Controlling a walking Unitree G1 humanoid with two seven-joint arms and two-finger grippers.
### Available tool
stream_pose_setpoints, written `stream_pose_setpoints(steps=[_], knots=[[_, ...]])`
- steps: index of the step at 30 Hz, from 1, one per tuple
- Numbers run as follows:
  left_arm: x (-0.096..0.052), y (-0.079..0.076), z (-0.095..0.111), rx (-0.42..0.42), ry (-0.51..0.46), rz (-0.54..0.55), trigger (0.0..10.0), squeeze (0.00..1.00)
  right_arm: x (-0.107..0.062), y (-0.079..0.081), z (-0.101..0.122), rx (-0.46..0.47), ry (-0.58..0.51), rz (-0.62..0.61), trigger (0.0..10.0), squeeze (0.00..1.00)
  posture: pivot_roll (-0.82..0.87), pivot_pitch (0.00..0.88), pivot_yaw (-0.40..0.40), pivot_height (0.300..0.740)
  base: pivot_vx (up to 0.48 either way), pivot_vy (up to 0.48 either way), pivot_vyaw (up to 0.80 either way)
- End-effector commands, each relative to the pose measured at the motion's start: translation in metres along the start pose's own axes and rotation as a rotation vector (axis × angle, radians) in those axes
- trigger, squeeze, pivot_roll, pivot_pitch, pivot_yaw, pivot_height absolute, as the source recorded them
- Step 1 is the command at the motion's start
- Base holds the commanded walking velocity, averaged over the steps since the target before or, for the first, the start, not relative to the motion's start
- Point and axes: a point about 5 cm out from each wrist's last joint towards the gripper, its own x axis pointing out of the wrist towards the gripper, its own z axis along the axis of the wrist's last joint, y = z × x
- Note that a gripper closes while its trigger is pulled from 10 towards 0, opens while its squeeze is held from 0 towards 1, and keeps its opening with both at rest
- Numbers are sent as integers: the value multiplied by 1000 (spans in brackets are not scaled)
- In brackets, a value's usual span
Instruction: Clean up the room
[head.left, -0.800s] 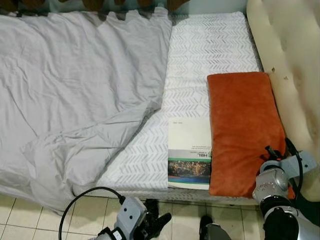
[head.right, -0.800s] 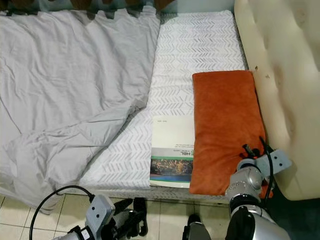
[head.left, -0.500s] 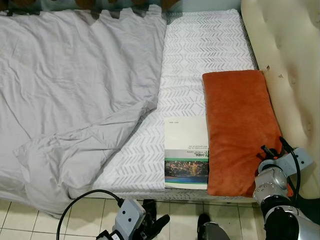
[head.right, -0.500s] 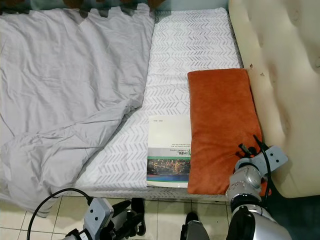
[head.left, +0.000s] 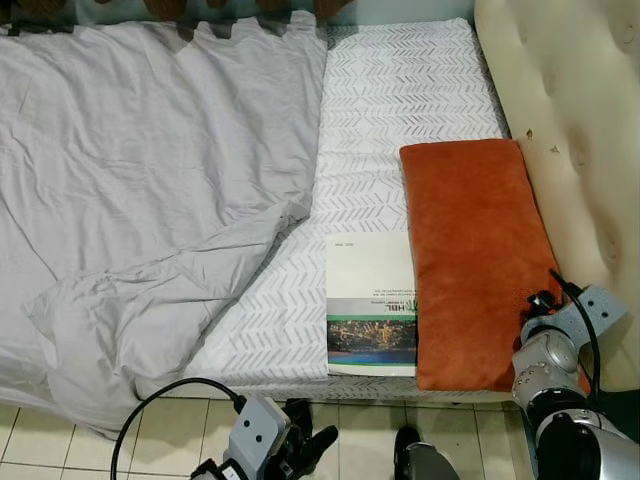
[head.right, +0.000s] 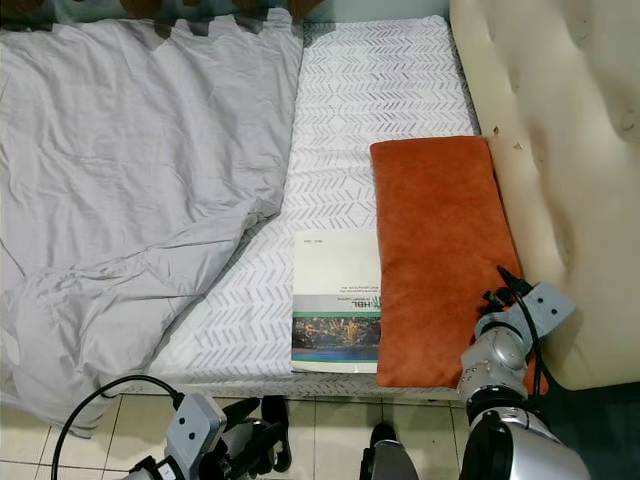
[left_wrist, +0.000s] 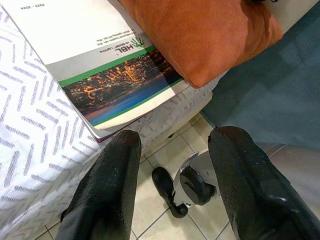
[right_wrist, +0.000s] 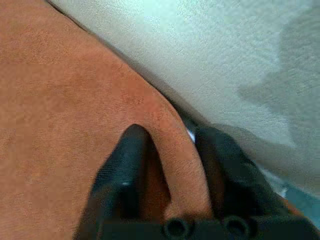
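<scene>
The left gripper is seen low at 6 o'clock, over the tiled floor below the bed edge, its two black fingers spread apart with nothing between them; in the left wrist view the robot's foot is seen on the tiles between them. The right gripper is placed at 4 o'clock, at the near right corner of the orange pillow, and in the right wrist view a fold of the pillow edge is seen pinched between its fingers, so the pillow is taken as gripped. The pillow lies lengthwise on the white chevron-patterned sheet, beside the cream tufted headboard at 3 o'clock. A booklet with a green stripe and a city photograph is noted flat on the sheet near the bed's front edge, its right side tucked slightly under the pillow. A rumpled grey duvet covers the bed from 8 to 11 o'clock, one corner folded over toward the booklet but apart from it.
</scene>
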Motion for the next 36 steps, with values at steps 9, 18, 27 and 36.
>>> stream_pose_setpoints(steps=[9,18,27,36], knots=[[-6,-2,-5,2,28,10,10000,0,0,-3,14,-258,-153,-59,10000,1000,158,438,42,740,0,0,0],[9,19,-5,22,21,95,10000,0,-8,16,26,-300,-307,77,10000,1000,111,300,-25,740,0,0,0],[24,65,26,74,-81,308,10000,0,-60,-12,-36,-332,-174,264,10000,1000,47,37,-47,740,0,0,0],[33,87,23,25,-113,431,10000,0,-102,-66,-46,-425,-100,285,10000,1000,-5,0,-42,740,0,0,0]])
